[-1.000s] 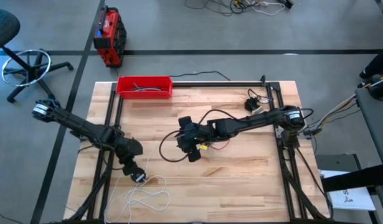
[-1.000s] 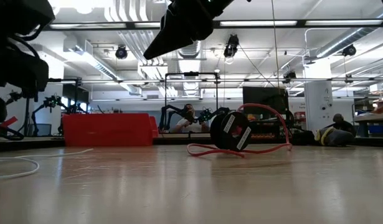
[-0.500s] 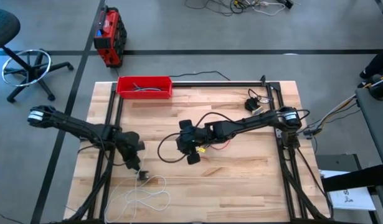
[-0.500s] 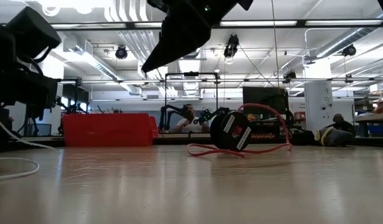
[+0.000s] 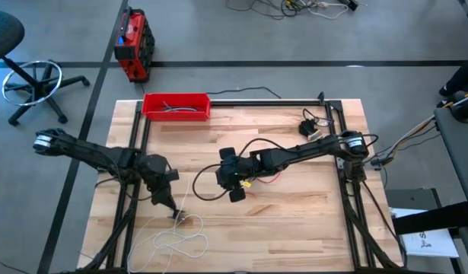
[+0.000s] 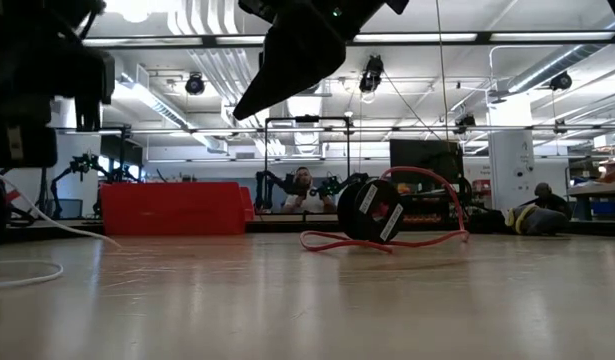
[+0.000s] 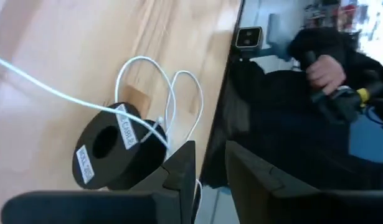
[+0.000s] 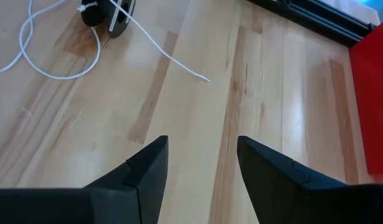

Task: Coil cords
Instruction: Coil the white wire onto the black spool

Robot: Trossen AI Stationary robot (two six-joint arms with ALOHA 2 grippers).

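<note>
on the table (image 5: 310, 205), left gripper (image 5: 175, 213) angles down beside white cord (image 5: 176, 240).

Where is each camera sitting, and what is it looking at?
High view: above the table, looking straight down; both arms show, the left end effector by the white cord.
Low view: at tabletop height, looking level at the red cord and red tray; dark arm parts hang overhead.
Left wrist view: on the left arm, looking past its fingers at the black disc.
Right wrist view: on the right arm, its open end effector above bare wood.
Both wrist views share the white cord and disc.
</note>
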